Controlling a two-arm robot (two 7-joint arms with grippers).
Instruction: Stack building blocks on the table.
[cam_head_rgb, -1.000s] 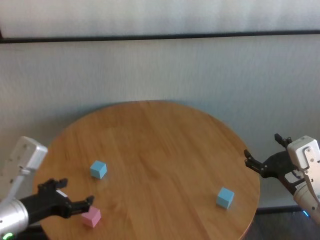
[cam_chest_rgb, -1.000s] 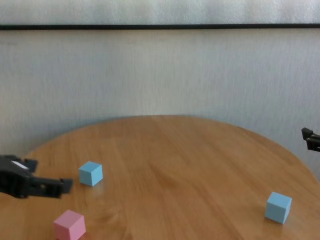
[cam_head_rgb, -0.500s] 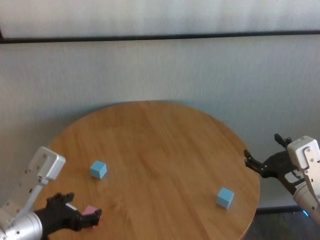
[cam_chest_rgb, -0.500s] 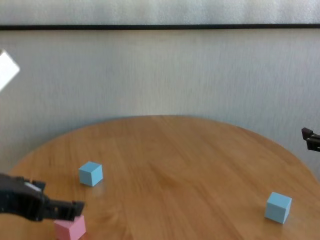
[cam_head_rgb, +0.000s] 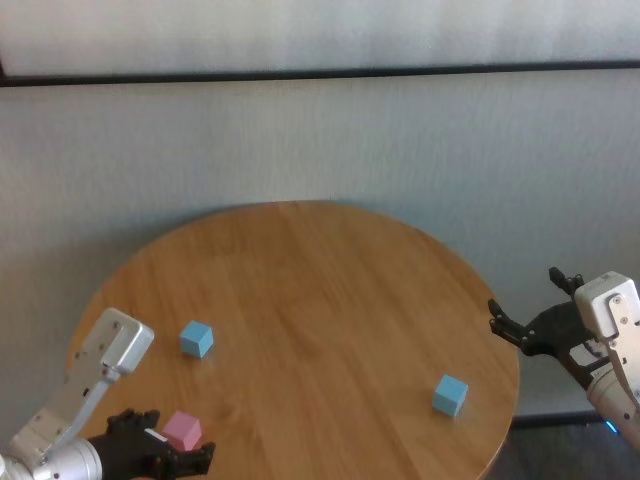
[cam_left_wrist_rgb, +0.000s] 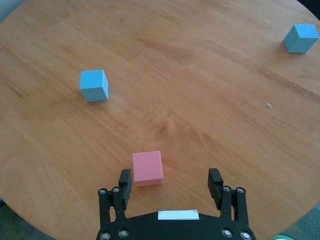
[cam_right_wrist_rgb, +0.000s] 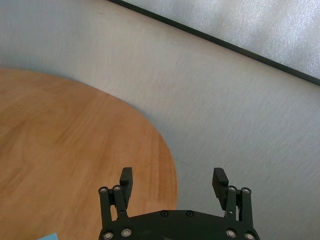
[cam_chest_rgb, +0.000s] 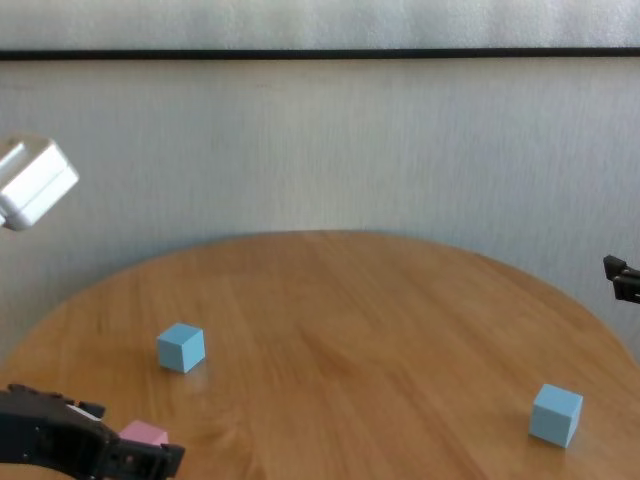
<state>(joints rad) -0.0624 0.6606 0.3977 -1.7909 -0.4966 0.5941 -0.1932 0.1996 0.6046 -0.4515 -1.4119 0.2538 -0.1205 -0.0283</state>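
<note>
Round wooden table (cam_head_rgb: 330, 290). Pink cube (cam_left_wrist_rgb: 147, 167) near its near-left edge, resting on the wood, just beyond the fingers of the left gripper (cam_left_wrist_rgb: 171, 184), whose jaws are spread wide, nothing pinched. Blue cube (cam_head_rgb: 197, 339) farther in on the left; second blue cube (cam_head_rgb: 450, 394) near the right edge. Right gripper (cam_right_wrist_rgb: 172, 182) spread, empty, off the table's right rim.

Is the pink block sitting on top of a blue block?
No, the pink block rests directly on the wooden table, apart from both blue blocks.
</note>
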